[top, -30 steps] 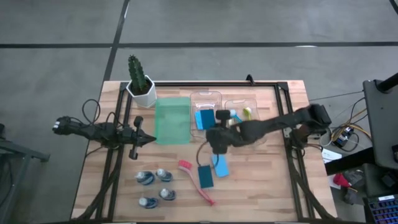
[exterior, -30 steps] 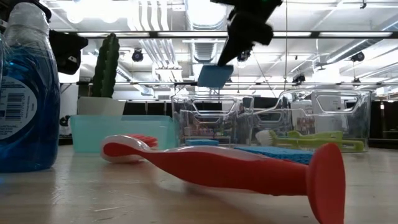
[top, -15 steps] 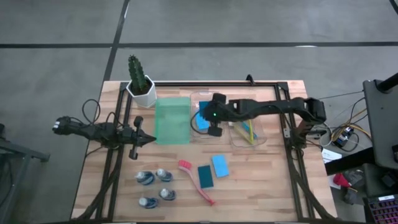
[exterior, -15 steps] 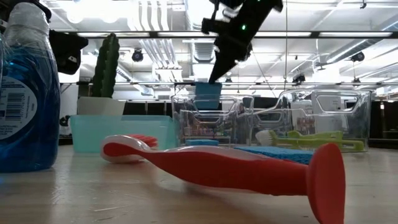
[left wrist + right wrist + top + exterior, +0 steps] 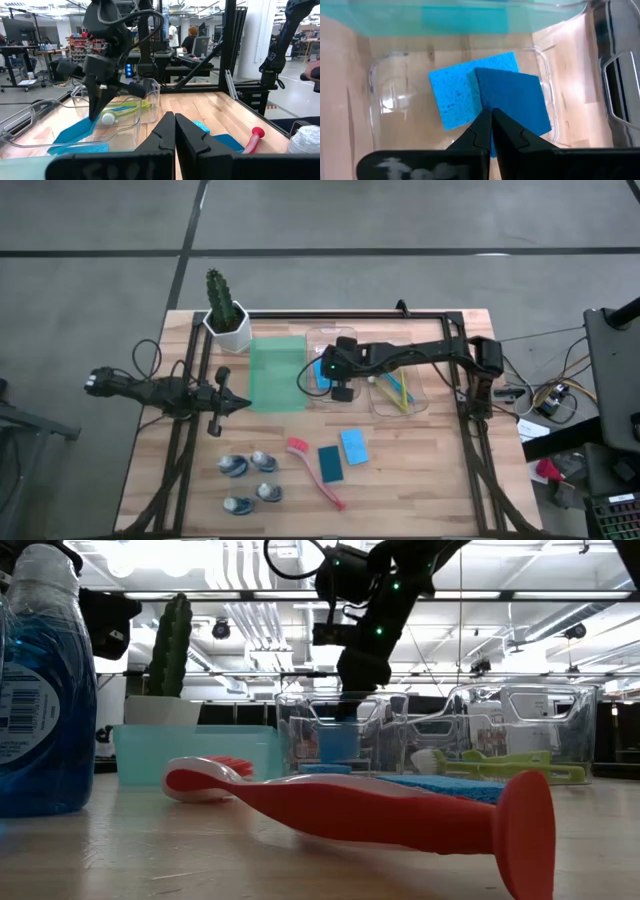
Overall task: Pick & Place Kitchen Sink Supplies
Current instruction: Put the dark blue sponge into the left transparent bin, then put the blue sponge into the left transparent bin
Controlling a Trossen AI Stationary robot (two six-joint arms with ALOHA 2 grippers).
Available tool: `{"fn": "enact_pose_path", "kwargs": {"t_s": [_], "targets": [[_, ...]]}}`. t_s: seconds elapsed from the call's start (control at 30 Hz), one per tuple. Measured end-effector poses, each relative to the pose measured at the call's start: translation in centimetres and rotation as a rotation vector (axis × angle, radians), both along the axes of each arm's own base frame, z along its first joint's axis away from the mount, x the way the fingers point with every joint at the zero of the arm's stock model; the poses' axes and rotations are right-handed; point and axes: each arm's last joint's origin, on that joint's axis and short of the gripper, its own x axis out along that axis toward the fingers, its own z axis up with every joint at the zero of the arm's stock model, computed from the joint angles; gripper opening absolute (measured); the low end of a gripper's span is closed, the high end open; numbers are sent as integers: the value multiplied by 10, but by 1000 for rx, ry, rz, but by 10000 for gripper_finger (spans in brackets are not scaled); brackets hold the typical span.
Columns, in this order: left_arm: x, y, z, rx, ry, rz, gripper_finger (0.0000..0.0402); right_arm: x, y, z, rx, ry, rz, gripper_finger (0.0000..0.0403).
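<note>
— Over which tray is the right gripper (image 5: 490, 116)?
— Over the clear plastic tray (image 5: 380, 85), pinching a dark blue block sponge (image 5: 512, 100) above a lighter blue one (image 5: 452, 97).
— And the left gripper (image 5: 174, 131)?
— Closed, empty, beside the green tray (image 5: 276, 374).

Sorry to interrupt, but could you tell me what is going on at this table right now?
The right gripper is shut on a blue sponge and holds it down inside a clear tray, over another sponge already lying there. Two more sponges, a pink brush and four little bottles wait on the table. The left gripper rests shut beside the green tray.
</note>
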Motion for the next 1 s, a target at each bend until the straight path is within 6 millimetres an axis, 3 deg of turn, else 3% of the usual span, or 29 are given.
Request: {"fn": "enact_pose_path", "kwargs": {"t_s": [0.27, 0.5, 0.77, 1.0], "targets": [[0, 0, 0, 0, 0, 0, 3, 2, 0, 1, 1, -21, -7, 16], [0, 0, 0, 0, 0, 0, 3, 2, 0, 2, 9, -29, -23, 79], [0, 0, 0, 0, 0, 0, 3, 2, 7, 25, 5, -95, -14, 127], [0, 0, 0, 0, 0, 0, 3, -4, 34, 48, 46, -153, 7, 127]]}}
